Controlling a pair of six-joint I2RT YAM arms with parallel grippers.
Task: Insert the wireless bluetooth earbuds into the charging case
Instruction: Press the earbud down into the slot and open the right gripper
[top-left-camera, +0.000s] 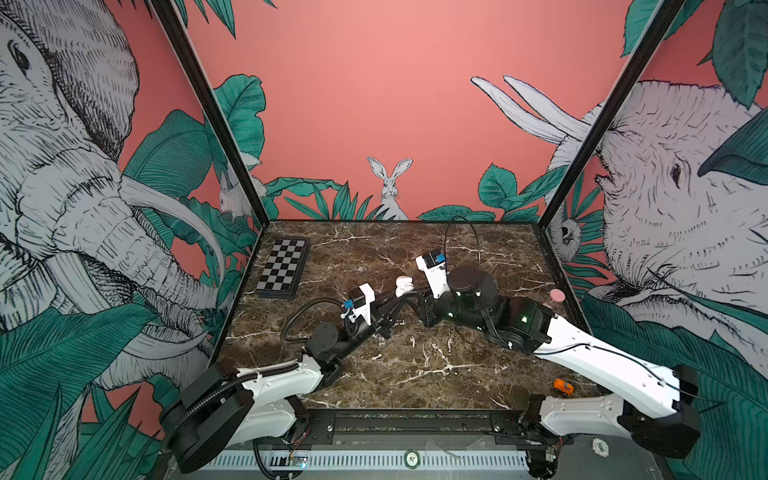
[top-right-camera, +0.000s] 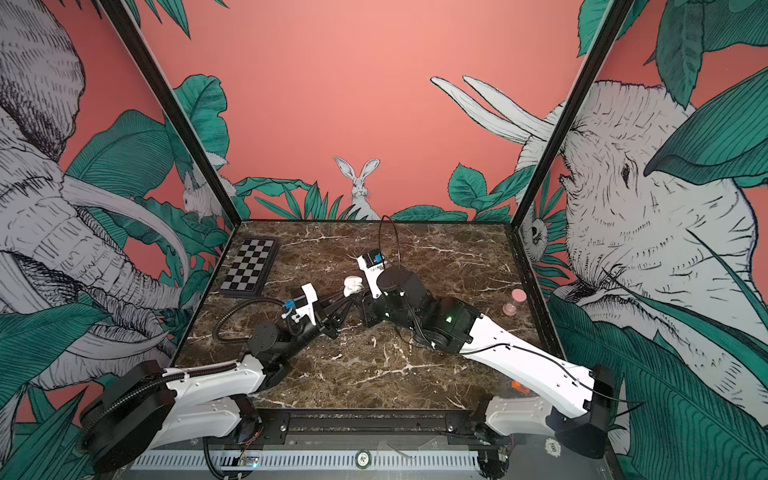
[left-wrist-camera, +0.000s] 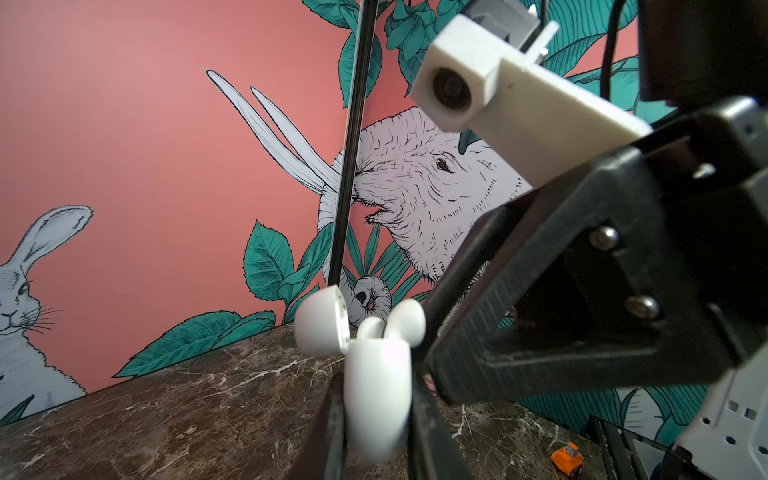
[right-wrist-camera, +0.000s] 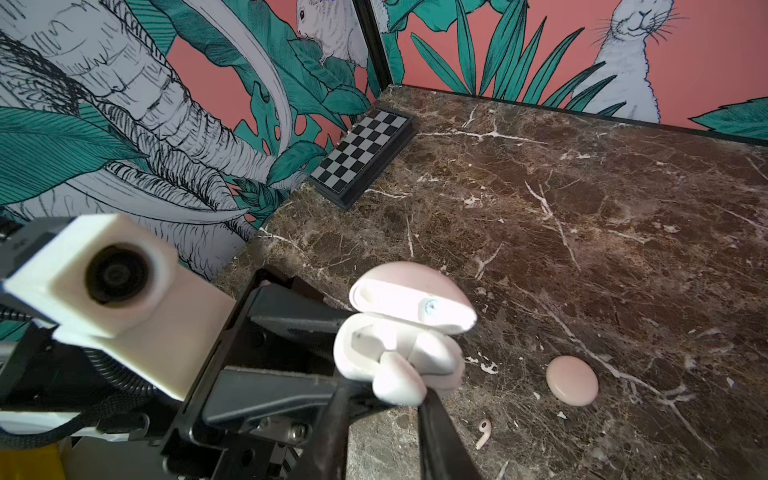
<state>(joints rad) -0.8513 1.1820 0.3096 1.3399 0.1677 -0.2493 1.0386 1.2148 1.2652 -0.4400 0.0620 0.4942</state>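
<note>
Left gripper (left-wrist-camera: 376, 388) clamps charging case (left-wrist-camera: 379, 370); right gripper (right-wrist-camera: 386, 395) pinches earbud (right-wrist-camera: 398, 382); loose earbud (right-wrist-camera: 483, 431) (unseen from left wrist).

**Jungle mural around a marble bench**

Salmon-pink walls (top-left-camera: 374, 83) close in the scene on three sides, printed with teal leaves. A rabbit (top-left-camera: 390, 187) sits at the back centre, and large line-drawn elephants (top-left-camera: 62, 187) fill both side panels (a smaller rabbit (top-left-camera: 230, 199) peeks from the back left corner). Black frame posts (top-left-camera: 208, 108) stand where the panels meet. The bench (top-left-camera: 415, 365) is dark brown marble with white veins, and a black rail (top-left-camera: 415, 419) runs along its near edge.
</note>
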